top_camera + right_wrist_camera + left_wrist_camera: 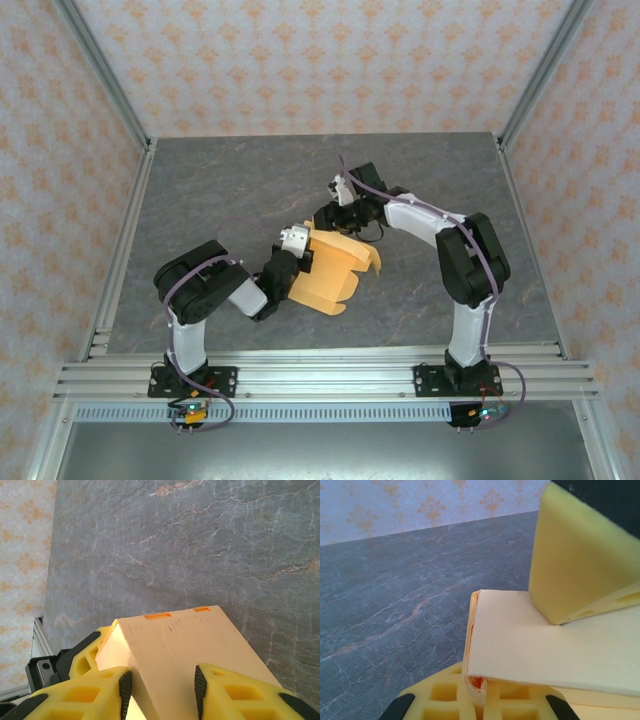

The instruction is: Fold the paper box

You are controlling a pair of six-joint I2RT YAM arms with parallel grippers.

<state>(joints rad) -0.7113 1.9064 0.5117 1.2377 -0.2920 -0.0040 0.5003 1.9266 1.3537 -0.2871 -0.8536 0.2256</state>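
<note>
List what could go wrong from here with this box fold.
1. The left claw is shut on just a folded edge of the paper box; a tug by the right claw could slide it free or tear the thin card.
2. The right claw stands open astride the top panel, one of its fingers seemingly pressing on a flap; pushing harder may crease the panel off its fold line.

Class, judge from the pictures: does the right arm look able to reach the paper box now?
Probably yes: the right hand hangs open just over the paper box, nothing between them. The left hand pinches a side edge, clear of its path.
</note>
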